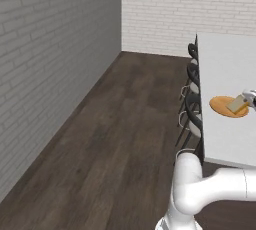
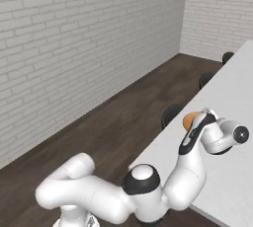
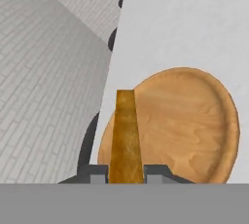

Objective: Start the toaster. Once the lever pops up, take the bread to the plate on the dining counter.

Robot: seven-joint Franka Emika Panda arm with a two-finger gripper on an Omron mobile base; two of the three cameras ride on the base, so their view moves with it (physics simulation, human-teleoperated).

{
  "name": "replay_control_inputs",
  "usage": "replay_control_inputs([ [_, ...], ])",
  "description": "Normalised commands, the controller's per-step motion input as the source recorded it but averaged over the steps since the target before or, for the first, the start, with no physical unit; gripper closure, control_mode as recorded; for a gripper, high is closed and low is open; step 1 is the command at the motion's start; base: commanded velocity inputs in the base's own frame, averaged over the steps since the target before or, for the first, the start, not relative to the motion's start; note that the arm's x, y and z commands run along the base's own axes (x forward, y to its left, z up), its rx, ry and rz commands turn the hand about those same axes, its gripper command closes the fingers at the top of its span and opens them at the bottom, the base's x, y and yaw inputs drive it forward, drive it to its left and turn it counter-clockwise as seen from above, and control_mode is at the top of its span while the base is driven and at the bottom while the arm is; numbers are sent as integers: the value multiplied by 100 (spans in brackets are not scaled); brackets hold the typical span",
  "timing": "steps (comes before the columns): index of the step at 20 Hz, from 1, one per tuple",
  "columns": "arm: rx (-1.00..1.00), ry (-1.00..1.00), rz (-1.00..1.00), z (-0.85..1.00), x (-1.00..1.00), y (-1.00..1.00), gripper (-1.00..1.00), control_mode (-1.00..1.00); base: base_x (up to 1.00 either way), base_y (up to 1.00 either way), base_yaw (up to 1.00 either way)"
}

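A dark wood-plank floor fills the open room, its boards running away toward the far wall. A grey-white brick wall lines the left side of the room, and a lighter white brick wall closes the far end; the two meet in a corner. Dark chairs with thin metal legs stand in a row on the floor, pushed close against the table's long left edge. In the right base view, rounded dark chair backs show just beside that same edge.
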Motion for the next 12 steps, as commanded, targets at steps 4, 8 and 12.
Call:
replay_control_inputs([
  [4, 0, 0, 0, -20, 26, -16, 100, -100, 0, 0, 0],
  [8, 0, 0, 0, -20, 29, -17, 100, -100, 0, 0, 0],
  [12, 0, 0, 0, -18, 19, -14, -100, -100, 0, 0, 0],
])
